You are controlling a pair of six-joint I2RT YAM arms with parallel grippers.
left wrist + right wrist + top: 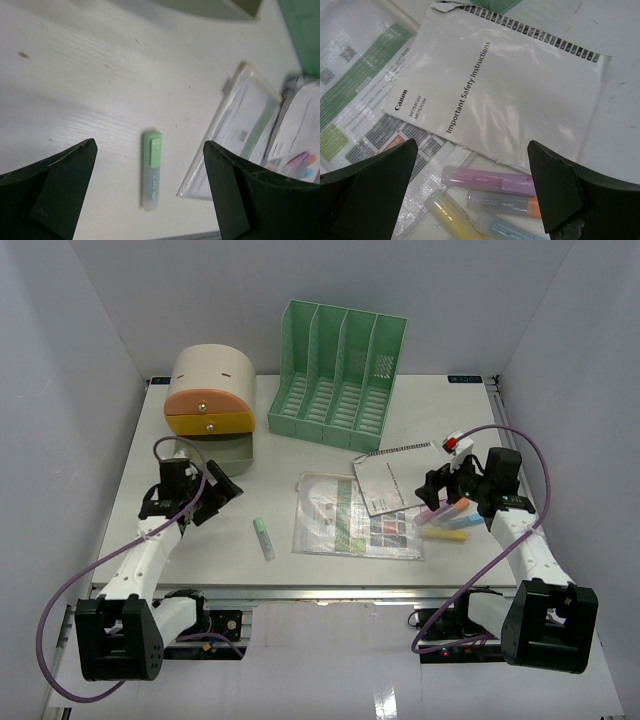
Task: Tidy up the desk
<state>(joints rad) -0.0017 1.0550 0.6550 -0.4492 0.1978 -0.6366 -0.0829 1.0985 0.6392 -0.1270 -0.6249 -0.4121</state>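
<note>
Showing mint green on the slotted file rack (335,375), cream over orange and yellow on the drawer box (210,390). Showing pale green on the lone highlighter (152,170) against the white desk (230,560). Running pink, orange, blue and yellow across four highlighters (500,202) beside the white, black-lettered Canon booklet (520,95).

Left arm: my white-and-black jointed left arm (150,552) reaches forward from its base, elbow low, wrist raised.
Left claw: black two-finger left gripper (205,483), jaws spread wide, nothing between them; fingers (60,192) tilted downward.
Right arm: white-and-black jointed right arm (530,552) reaches forward, wrist turned inward toward my left.
Right claw: black two-finger right gripper (440,483), jaws wide apart, holding nothing, angled downward.
</note>
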